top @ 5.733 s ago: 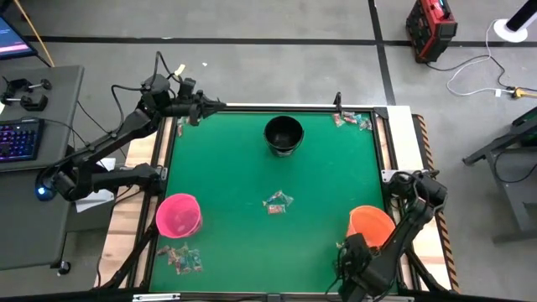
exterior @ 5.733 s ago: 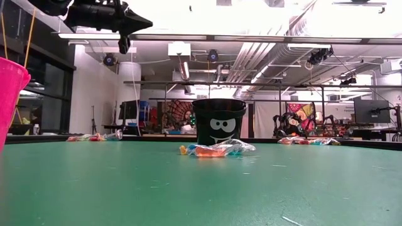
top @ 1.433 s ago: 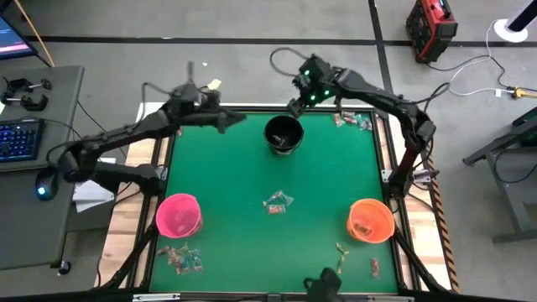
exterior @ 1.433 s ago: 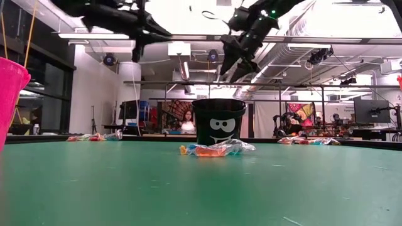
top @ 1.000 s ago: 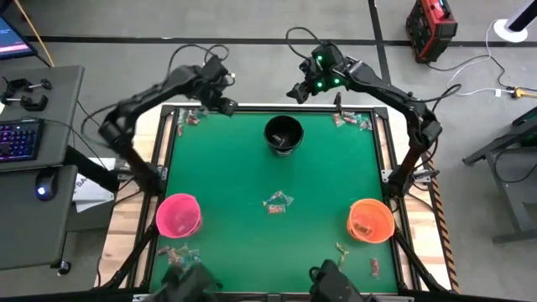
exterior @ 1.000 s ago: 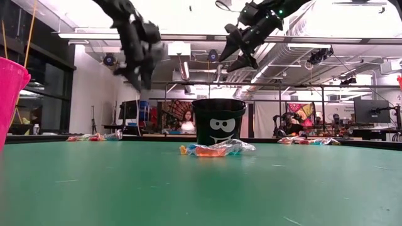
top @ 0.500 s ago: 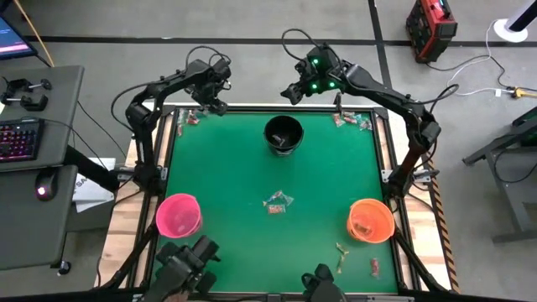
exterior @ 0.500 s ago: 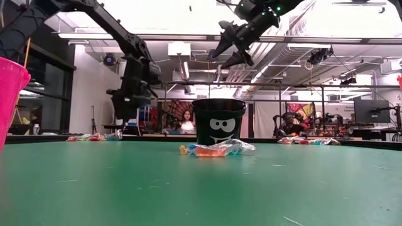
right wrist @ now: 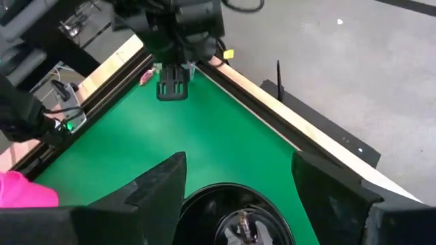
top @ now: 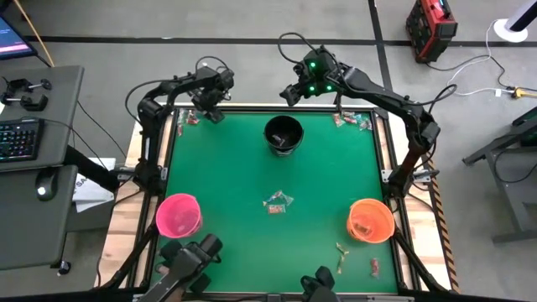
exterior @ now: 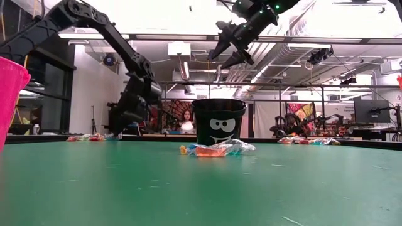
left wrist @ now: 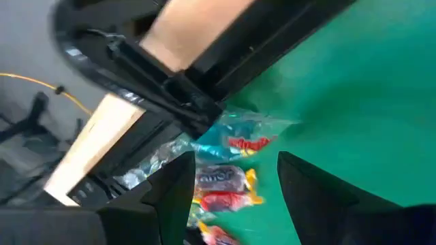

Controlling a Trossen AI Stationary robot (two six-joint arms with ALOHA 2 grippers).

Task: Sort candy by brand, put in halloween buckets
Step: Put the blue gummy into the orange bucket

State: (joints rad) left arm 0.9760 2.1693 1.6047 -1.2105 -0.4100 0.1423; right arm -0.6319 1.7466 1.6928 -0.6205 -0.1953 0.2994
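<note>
My left gripper (top: 206, 111) hangs open at the table's far left corner, fingers pointing down over a small pile of candy (left wrist: 225, 181). Red, blue and silvery wrappers show between and beyond its fingers; in the low view it stands low beside that pile (exterior: 94, 137). My right gripper (top: 290, 94) is open and empty, high above the far rim of the black bucket (top: 284, 134), whose inside (right wrist: 235, 219) holds some candy. The pink bucket (top: 178, 215) stands near left and the orange bucket (top: 370, 221) near right. A candy cluster (top: 277, 202) lies mid-table.
More candy lies at the far right corner (top: 352, 120) and at the near edge beside the orange bucket (top: 340, 251). The table's black frame and wooden border (left wrist: 129, 102) run close behind the far left pile. A person shows in the room beyond (exterior: 186, 119).
My left gripper has swung from high over the far edge down to the far left corner, tipping until its fingers point down at the candy pile there. My right gripper has risen from the near right corner, by the orange bucket, to high over the black bucket.
</note>
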